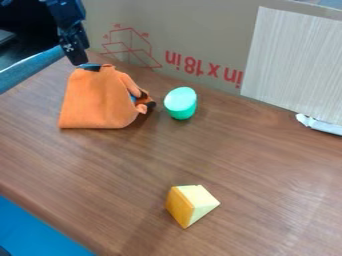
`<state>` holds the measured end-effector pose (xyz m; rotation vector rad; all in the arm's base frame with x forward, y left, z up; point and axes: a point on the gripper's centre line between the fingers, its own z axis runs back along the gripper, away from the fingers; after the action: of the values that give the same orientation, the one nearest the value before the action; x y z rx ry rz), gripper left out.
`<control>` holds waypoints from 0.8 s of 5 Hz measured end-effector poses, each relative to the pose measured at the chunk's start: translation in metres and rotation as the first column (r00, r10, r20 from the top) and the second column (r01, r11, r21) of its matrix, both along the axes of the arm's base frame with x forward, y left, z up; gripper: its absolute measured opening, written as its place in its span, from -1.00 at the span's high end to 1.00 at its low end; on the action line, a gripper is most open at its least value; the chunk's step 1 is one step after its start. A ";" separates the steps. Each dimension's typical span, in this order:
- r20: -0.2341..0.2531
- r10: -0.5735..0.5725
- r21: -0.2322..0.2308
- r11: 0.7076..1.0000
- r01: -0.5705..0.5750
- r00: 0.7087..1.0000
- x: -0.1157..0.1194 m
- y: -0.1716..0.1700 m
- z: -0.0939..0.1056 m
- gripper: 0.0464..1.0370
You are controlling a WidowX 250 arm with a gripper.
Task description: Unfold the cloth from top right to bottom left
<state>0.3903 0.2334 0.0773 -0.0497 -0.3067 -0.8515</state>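
Cloth bunched at the gripper, unfolding due toward lower left

Orange cloth [97, 102] sits at the left of the camera view, on the far part of the wooden counter [220, 155], gathered into a raised, folded shape. The black robot arm [69, 36] comes in from the upper left, behind the cloth's top, and the dark end of the gripper [150, 104] shows at the cloth's top peak. Whether the gripper is clamped on a fold or merely pressed against it, I cannot tell; the fabric hides too much.

From that visible end, the cloth's main body lies below and to the right, its flatter face reaching down to a lower left corner. The bunched side is the upper right one, so the coming move looks to call for drawing a top layer from there down and leftward. A poor hold could drag the whole bundle instead of opening it.

Just right of the cloth stands a green rounded block [180, 105] with a slanted, paler top; it looks solid, not a cup. A yellow-and-cream wedge [191, 205] lies well apart, nearer the camera. I see nothing that clearly serves as a container.
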 end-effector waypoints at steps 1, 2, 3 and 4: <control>0.015 -0.005 0.001 1.000 0.005 1.000 0.004 0.000 0.006 -0.93; 0.013 -0.014 -0.018 1.000 0.014 1.000 0.007 0.001 0.003 -0.93; -0.003 -0.019 -0.019 1.000 0.019 1.000 0.013 0.007 -0.003 -0.93; -0.029 -0.020 -0.016 1.000 0.019 0.999 0.015 0.011 -0.013 -0.93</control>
<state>0.4053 0.2443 0.0639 -0.0799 -0.2856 -0.8668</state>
